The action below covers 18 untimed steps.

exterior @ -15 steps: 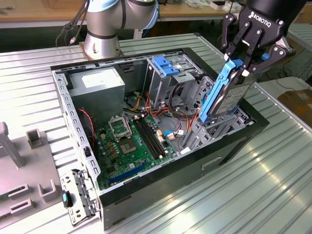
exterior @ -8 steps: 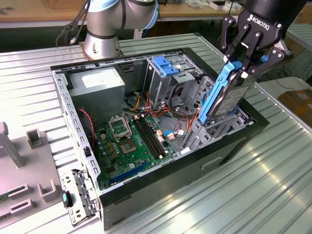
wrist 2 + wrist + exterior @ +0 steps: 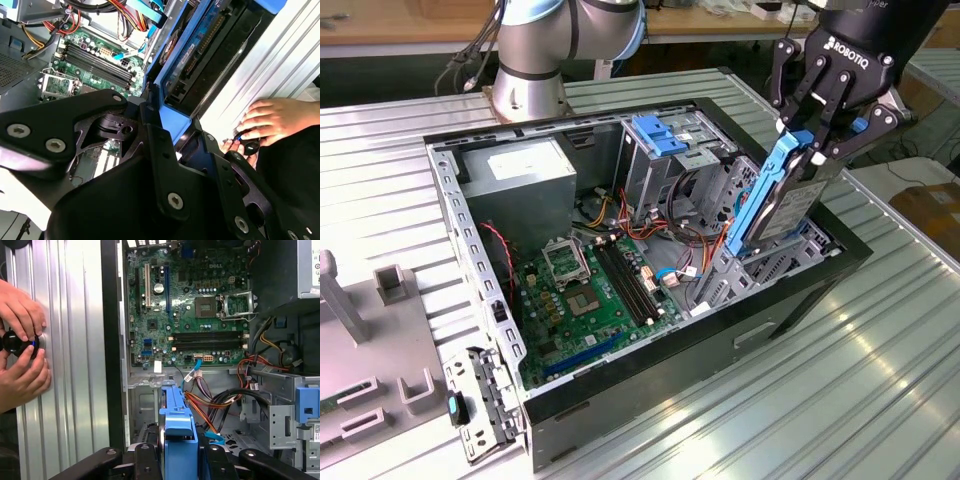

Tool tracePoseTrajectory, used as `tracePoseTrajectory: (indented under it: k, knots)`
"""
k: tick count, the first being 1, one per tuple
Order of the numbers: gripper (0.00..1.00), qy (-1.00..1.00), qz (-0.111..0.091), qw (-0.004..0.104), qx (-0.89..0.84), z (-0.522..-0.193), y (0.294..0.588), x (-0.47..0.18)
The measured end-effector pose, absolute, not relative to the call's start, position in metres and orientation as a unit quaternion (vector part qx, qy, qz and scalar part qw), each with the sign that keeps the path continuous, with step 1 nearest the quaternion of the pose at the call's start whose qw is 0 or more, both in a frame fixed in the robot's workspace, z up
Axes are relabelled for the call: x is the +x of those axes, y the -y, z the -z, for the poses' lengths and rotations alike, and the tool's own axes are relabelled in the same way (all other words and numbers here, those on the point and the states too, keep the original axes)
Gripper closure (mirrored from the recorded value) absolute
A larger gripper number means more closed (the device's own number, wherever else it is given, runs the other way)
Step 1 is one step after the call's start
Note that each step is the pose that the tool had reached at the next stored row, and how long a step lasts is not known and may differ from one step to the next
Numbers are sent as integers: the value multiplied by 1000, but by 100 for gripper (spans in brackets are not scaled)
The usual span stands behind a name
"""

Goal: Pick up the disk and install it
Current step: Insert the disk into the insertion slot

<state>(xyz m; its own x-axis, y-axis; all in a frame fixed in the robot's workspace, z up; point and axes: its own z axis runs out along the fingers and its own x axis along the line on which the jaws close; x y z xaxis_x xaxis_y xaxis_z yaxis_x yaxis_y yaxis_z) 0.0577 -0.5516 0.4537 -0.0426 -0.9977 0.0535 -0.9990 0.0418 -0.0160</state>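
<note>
Upper right in the exterior view: the black gripper [image 3: 812, 140] clamps the stiff, likely fragile grey metal disk [image 3: 790, 210] by its blue rail [image 3: 760, 195].

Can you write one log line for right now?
gripper: shut on disk | disk: on edge, lower end inside computer case | install: unfinished

The disk [image 3: 176, 415] stands edge-on, its bright blue rail clasped between the black fingers [image 3: 143, 460] of the robot's hand [image 3: 178, 465], one on either side. Beyond it lies the open computer case [image 3: 112, 340] with its green motherboard [image 3: 165, 305], dark memory slots [image 3: 207, 340] and a tangle of orange, red and black cables [image 3: 220, 400]. A metal drive cage [image 3: 280, 415] with a blue bracket [image 3: 306, 405] stands near the cables. Beside the case, on the ribbed metal desk [image 3: 70, 390], a person's hands [image 3: 22, 377] cup a small black knob [image 3: 15, 341].
</note>
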Motion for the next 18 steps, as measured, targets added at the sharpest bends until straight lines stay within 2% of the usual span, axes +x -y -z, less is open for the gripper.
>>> tracePoseTrajectory:
  k: [18]
  knots:
    - [63,713,-24,14,700,-446,552,61]
